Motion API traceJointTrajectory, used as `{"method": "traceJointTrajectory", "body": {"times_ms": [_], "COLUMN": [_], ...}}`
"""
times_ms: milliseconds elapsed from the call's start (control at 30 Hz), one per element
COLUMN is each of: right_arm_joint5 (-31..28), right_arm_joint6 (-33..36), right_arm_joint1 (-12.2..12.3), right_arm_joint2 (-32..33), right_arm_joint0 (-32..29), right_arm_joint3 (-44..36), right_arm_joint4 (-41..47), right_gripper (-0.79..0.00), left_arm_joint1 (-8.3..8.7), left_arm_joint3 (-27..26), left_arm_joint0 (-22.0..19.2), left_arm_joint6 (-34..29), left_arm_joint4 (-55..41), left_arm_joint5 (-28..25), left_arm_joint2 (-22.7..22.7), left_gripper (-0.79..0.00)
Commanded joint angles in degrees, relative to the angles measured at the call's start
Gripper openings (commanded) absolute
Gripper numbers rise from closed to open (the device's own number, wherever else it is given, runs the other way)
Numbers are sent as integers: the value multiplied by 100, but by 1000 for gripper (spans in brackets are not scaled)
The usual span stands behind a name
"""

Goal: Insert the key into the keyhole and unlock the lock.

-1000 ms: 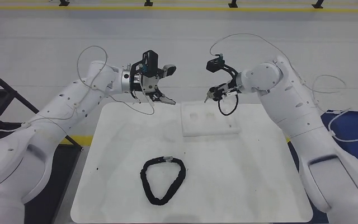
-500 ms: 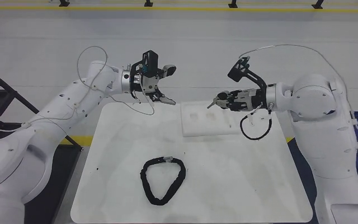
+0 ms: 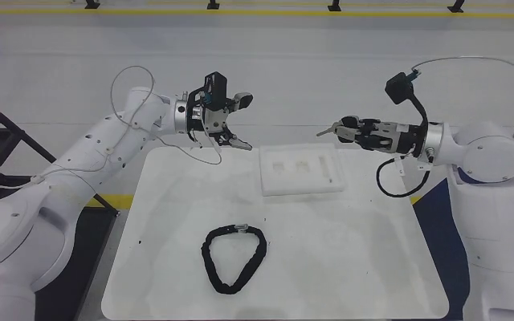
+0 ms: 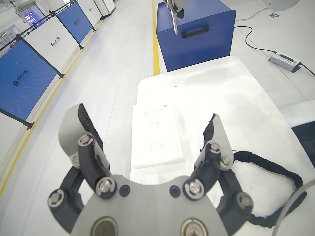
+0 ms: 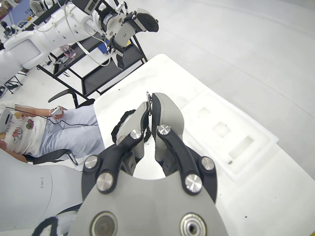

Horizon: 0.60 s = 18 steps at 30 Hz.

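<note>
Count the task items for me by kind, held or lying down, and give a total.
Key: 1, held up off the table
Chain lock: 1, black, lying on the table
Foam tray: 1, white, on the table
Total: 3

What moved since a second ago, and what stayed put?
The right gripper, shut on the key, swung away from above the white foam tray, out toward the robot's right. Nothing was picked up or dropped. The left gripper stayed open in place. The black chain lock and tray did not move.
</note>
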Motion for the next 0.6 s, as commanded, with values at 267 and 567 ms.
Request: {"method": "traceJointTrajectory", "body": {"times_ms": [267,567], "right_arm_joint5": [-3,-3], "right_arm_joint6": [-4,-4], "right_arm_joint1": [2,2], "right_arm_joint2": [-2,-2], "right_arm_joint0": [2,2], "right_arm_joint3": [18,18], "right_arm_joint4": [26,26], "right_gripper": [-785,-785], "left_arm_joint1": [0,110], "left_arm_joint3": [0,-365], "left_arm_joint0": [0,465], "left_arm_joint6": [0,-705], "left_arm_joint4": [-1,311], "left_arm_joint5": [0,343], "left_arm_joint2": [0,-181], "left_gripper": [0,0]}}
